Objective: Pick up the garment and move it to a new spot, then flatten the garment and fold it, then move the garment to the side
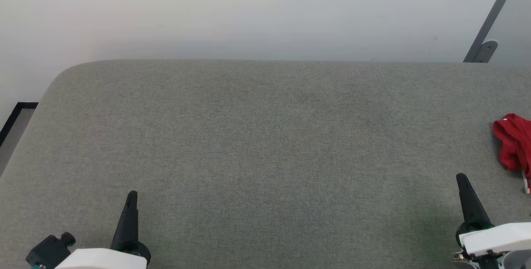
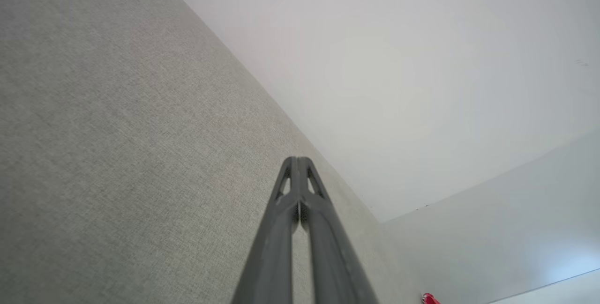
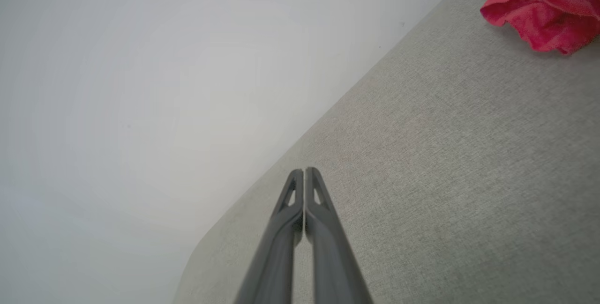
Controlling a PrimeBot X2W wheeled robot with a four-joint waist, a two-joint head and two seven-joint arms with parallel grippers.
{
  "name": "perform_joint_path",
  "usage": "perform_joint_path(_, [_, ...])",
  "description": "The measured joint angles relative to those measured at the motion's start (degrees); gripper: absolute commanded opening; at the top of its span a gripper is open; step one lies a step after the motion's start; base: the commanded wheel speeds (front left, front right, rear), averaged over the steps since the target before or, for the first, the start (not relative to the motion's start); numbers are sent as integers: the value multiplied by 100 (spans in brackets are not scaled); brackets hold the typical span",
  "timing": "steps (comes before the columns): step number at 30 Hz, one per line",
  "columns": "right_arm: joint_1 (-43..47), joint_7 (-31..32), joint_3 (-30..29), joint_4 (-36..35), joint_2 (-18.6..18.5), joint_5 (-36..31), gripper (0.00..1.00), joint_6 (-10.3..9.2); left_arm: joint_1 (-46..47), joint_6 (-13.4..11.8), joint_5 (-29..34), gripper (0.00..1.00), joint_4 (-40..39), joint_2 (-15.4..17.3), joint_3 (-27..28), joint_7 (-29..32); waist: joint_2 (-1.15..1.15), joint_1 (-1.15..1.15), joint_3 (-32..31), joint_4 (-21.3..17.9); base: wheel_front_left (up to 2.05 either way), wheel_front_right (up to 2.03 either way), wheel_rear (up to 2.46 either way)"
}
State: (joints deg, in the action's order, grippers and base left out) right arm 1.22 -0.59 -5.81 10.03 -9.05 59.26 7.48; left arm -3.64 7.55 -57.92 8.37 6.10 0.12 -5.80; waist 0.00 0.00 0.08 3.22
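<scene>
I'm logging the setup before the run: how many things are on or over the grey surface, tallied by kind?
Garments: 1, the red garment, bunched at the right edge of the grey surface.
Grippers: 2, the left gripper and the right gripper, both shut and empty.
Total: 3.

The grey fabric bench (image 1: 265, 136) lies flat and open from 9 o'clock across the middle to 2 o'clock, a wide path forward. At 3 o'clock the crumpled garment (image 1: 514, 142) heaps up at the bench's edge, near the right hand (image 1: 460, 177) at 5 o'clock. The white wall (image 1: 249, 12) closes off 12 o'clock behind the far edge. A slanted grey post (image 1: 491, 16) stands at 1 o'clock. The left hand (image 1: 132, 194), at 7 o'clock with fingers pressed together, is well apart from these.
</scene>
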Motion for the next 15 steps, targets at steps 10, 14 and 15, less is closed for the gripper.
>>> perform_joint_path(10, [-143,130,-11,94,121,602,0,0,139,0,-672,0,94,-22,67,187,0,0,2,-44,0,0,0])
perform_joint_path(14, [-187,164,-12,112,152,799,0,0,226,0,-911,0,134,-30,96,249,0,0,2,-61,0,0,0])
perform_joint_path(15, [-187,175,-14,119,160,848,0,0,239,0,-957,0,137,-31,100,276,0,0,2,-65,0,0,0])
